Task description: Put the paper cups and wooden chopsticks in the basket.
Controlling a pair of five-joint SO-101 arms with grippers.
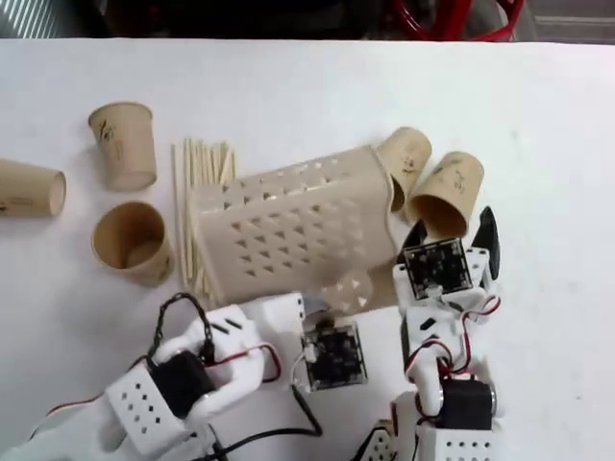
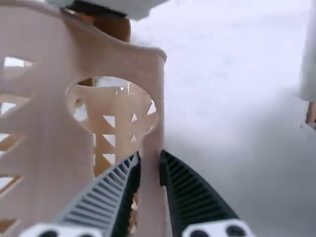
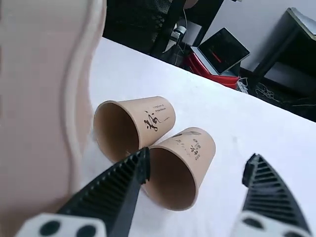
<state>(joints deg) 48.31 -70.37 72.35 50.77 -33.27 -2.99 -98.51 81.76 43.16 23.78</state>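
My left gripper [image 2: 149, 159] pinched basket [image 1: 288, 226] wall at near right corner; basket lay tipped mid-table. My right gripper [image 1: 452, 230] gaped open by right cups [image 1: 450, 190]. Chopsticks [image 1: 197, 173], left cups [image 1: 125, 144] left of basket.

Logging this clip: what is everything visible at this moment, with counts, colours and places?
table: one, white, under everything.
basket: one, beige, tipped on its side mid-table.
paper cups: five, brown; three left of the basket, two lying at its right end.
wooden chopsticks: one bundle, pale, at the basket's left end.
left gripper: one, black fingers, shut on the basket's wall.
right gripper: one, black fingers, open, at the two right-hand cups.
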